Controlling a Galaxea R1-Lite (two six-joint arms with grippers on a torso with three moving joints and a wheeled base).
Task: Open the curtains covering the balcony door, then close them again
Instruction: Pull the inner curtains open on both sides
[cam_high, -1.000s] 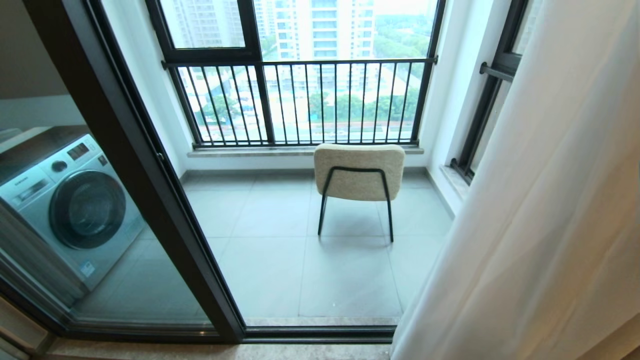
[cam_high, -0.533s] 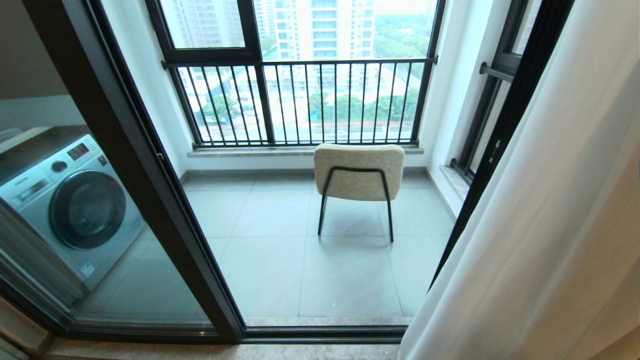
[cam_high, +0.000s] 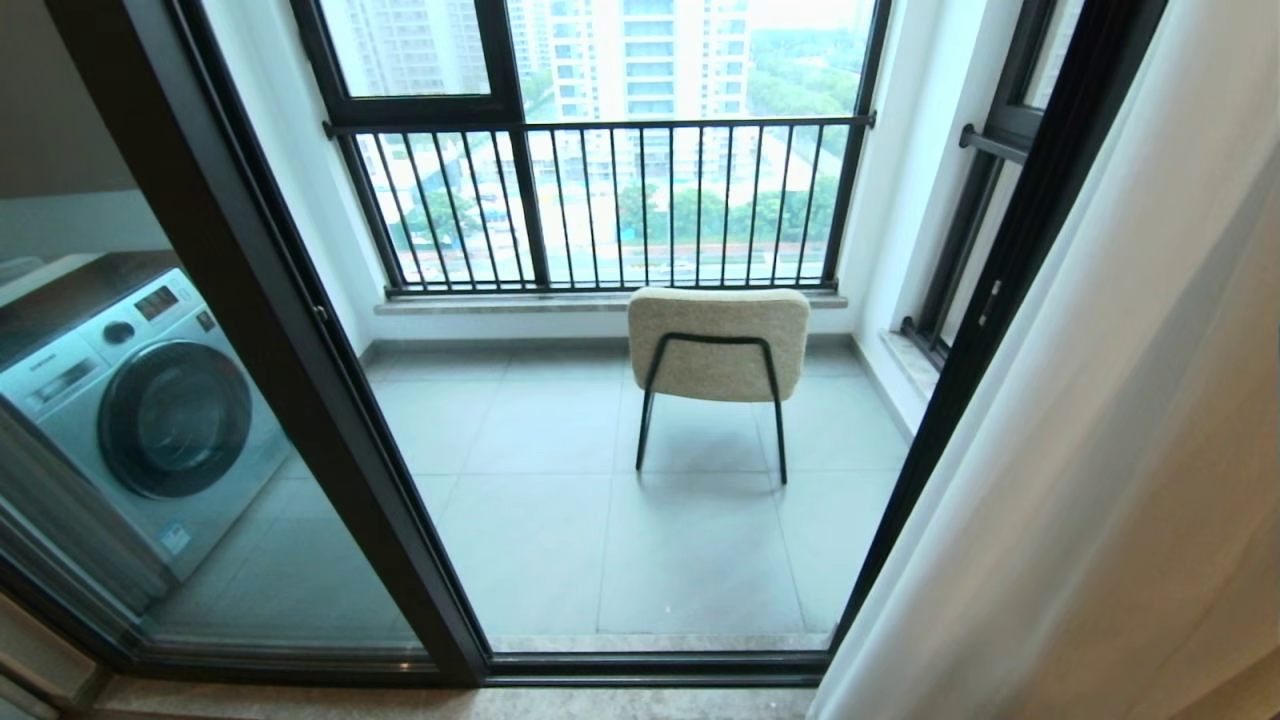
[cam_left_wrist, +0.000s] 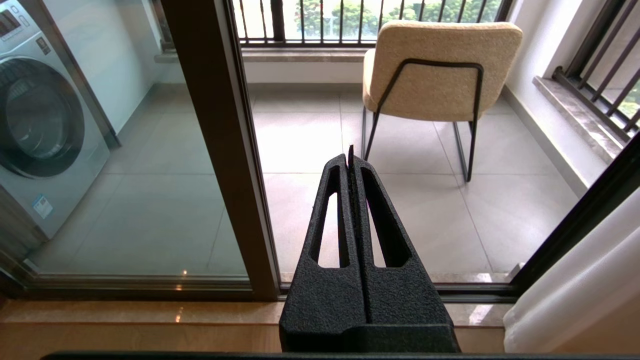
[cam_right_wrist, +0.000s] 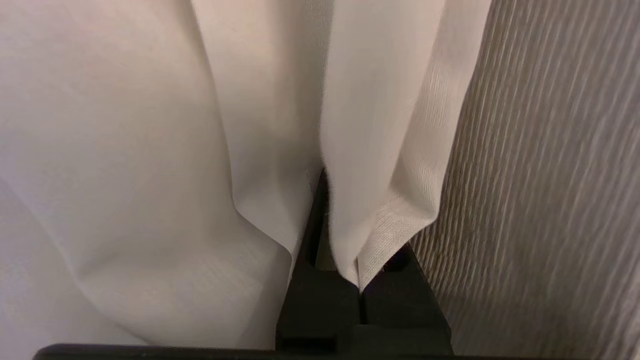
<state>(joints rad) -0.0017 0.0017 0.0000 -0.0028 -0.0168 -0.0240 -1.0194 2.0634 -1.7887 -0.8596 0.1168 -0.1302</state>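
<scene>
Drawn further toward frame right, the soft, light curtains (cam_high: 1100, 450) are pinched at a fold by the right gripper (cam_right_wrist: 327, 200) jaws; left gripper (cam_left_wrist: 350, 155) jaws pressed together.

One chair (cam_high: 718, 343) – one washing machine (cam_high: 140, 410) (front-loading)

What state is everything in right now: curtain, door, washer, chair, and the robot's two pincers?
curtains: drawn aside to the right edge, doorway uncovered.
balcony door: slid open, gap in the middle.
washing machine: round door shut.
chair: upright, empty.
left pincer: shut, empty.
right pincer: shut on the curtains.
</scene>
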